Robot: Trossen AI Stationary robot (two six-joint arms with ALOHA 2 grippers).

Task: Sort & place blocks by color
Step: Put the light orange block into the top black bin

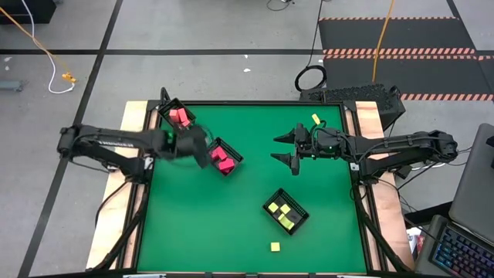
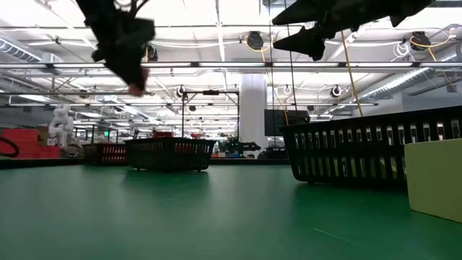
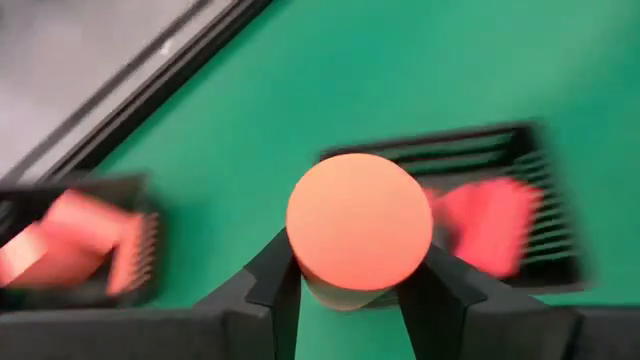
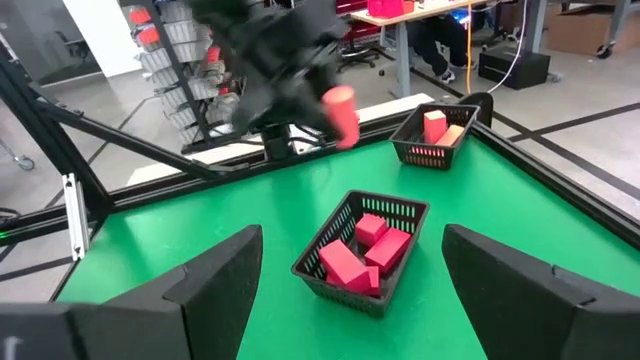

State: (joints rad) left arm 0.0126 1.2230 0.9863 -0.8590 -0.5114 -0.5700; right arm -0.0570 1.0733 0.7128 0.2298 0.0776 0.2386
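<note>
A: Starting at the left, what is the left gripper [image 1: 202, 147] doing?

B: It hangs above the green table [image 1: 231, 224], between 2 black trays, its fingers [image 3: 275, 275] closed narrow on a round pink block [image 3: 360, 222]. The right wrist view shows that block [image 4: 340, 112] as a short cylinder held up in the air.

A: And those 2 trays?

B: The far-left tray [image 1: 176, 116] sits in the table's far left corner with pink pieces inside (1 looks paler than the other). The second tray [image 1: 225, 157] lies just right of the gripper and holds several red blocks [image 4: 362, 253], piled close together.

A: Moving right?

B: The right gripper [image 1: 287, 149] hovers over the middle of the table, well apart from every tray, its fingers spread wide with nothing between them.

A: Any yellow?

B: Yes. A third tray [image 1: 286, 211] sits nearer, right of centre, with yellow blocks [image 1: 284, 214] in it. 1 loose yellow block [image 1: 275, 246] lies on the table near the front edge, close to that tray, and another yellow block [image 1: 315, 119] lies near the far edge, beside the right arm.
</note>
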